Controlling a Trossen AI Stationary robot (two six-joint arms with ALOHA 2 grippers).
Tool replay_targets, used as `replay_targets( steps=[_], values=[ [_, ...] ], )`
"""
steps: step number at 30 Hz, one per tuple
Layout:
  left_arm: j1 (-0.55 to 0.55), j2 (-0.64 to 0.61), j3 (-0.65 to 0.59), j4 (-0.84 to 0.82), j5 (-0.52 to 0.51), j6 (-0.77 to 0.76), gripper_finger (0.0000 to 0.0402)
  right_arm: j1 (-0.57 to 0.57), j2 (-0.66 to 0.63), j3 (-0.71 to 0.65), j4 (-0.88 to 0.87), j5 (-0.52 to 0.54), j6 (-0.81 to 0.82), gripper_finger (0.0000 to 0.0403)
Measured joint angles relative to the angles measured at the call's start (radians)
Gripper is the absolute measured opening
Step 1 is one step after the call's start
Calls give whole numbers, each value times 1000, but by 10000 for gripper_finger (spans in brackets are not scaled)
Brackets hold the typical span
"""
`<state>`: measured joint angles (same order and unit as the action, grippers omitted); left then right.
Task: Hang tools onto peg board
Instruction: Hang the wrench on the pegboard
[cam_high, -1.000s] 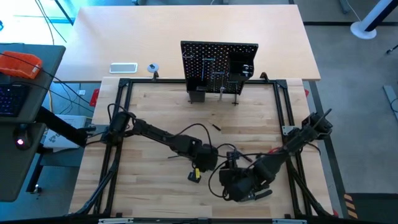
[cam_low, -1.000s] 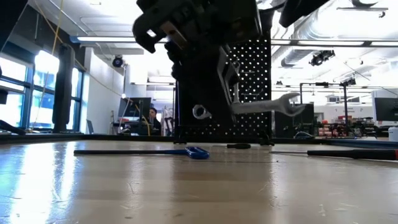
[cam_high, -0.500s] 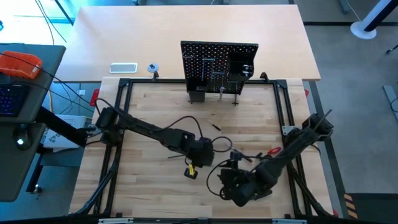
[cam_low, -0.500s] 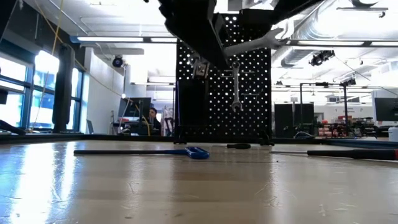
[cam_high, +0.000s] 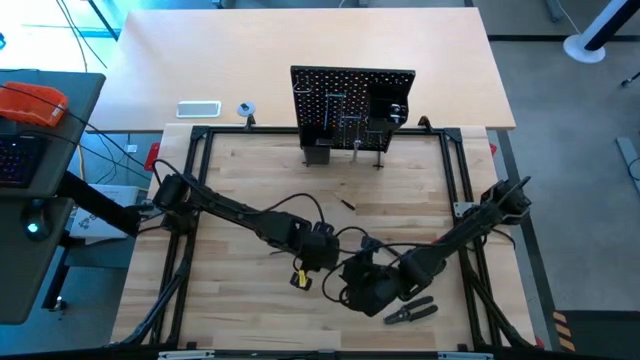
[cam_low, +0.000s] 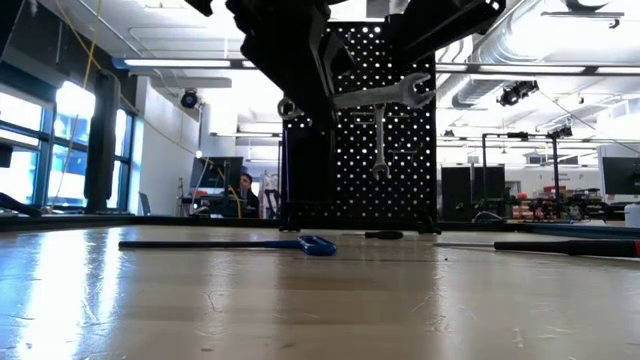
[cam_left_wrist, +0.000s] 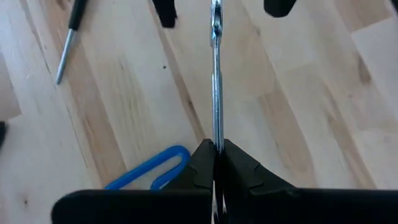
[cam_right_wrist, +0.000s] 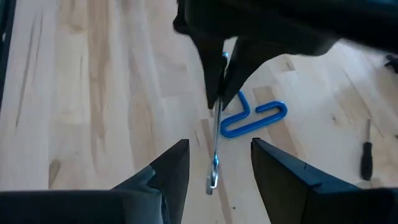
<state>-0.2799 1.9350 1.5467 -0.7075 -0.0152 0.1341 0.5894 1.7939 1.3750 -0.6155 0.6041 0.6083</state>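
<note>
The silver wrench (cam_left_wrist: 216, 74) hangs above the table's near middle, pinched at one end in my left gripper (cam_left_wrist: 215, 149). My right gripper (cam_right_wrist: 214, 163) waits close by it, fingers spread around its free end. If I release before my right closes, I judge it could drop beside the blue-handled key (cam_right_wrist: 252, 117). I can read no writing.

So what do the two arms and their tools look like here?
Both arms are dark, jointed and slim, with black cables looping loosely beside them. The left tool has two black wedge-shaped fingers; the right tool has broader black fingers. A yellow marking shows near the left wrist.
</note>
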Motion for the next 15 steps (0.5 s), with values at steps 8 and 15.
replay_targets(
  steps=[8,15],
  values=[
    [-1,-3,0,-9,-25,8,0,28,10,0,8,117,39,167],
    [11,-3,0,-48,-43,14,0,123,11,-2,-44,322,91,167]
  ],
)
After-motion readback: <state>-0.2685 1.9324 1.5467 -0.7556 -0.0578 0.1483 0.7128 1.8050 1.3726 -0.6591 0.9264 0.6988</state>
